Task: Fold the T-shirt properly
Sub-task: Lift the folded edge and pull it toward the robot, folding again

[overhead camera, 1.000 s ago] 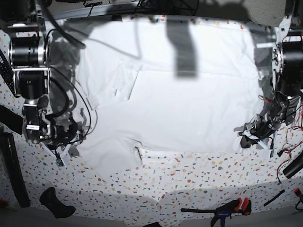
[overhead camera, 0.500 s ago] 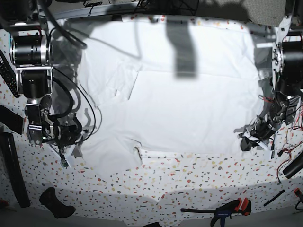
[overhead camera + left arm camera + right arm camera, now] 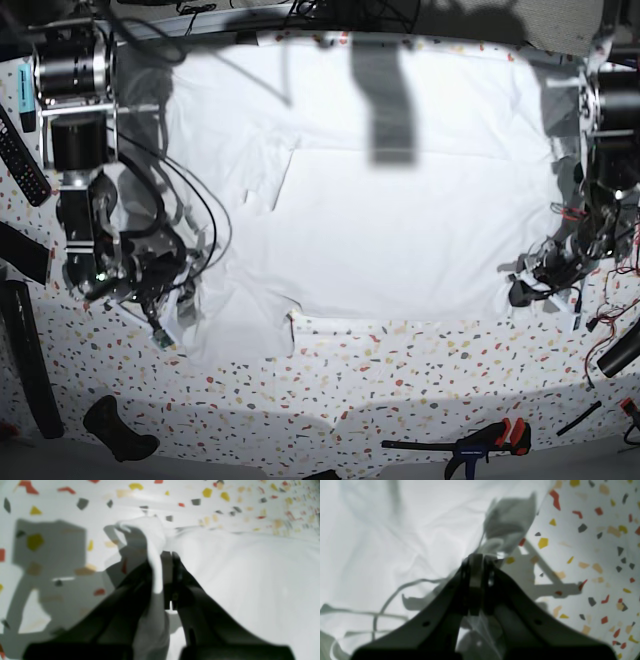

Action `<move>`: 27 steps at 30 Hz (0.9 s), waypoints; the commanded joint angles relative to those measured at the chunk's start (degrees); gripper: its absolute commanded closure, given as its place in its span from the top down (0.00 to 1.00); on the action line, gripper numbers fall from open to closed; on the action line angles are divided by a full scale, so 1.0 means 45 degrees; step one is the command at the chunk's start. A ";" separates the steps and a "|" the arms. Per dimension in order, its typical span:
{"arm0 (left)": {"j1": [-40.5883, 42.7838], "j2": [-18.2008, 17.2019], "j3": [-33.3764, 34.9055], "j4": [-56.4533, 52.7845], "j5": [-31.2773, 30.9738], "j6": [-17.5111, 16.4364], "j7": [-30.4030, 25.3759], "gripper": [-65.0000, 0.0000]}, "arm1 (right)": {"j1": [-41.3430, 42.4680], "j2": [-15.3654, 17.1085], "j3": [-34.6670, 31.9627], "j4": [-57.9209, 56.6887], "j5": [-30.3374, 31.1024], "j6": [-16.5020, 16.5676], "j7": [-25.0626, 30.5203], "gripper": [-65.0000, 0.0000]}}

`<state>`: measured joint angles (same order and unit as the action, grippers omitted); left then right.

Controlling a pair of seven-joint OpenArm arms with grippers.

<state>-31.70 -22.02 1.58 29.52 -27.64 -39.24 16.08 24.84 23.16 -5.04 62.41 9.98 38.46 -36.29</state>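
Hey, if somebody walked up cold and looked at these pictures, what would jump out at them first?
A big white T-shirt covers most of the speckled tabletop. At each side a black gripper is shut on its edge: the left gripper pinches a raised fold at the base view's right, the right gripper grips cloth at its left. A red-handled clamp lies at the front edge.

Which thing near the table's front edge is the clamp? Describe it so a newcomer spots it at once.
Start at the speckled table and the big white T-shirt spread across it. Go down past the shirt's near hem to the front edge, towards the right. The clamp lies there: a long black bar with red and blue grips, the only brightly coloured tool nearby.
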 commanded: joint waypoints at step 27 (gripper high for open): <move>0.4056 -0.2341 -0.0034 1.1113 -0.0724 0.0423 0.3361 0.00 | -0.5955 0.2016 0.4857 0.9510 0.1219 0.0029 -0.1763 0.00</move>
<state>-12.34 -31.59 1.87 78.50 -30.00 -37.36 32.47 -2.81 31.09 16.19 104.22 15.59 38.41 -45.10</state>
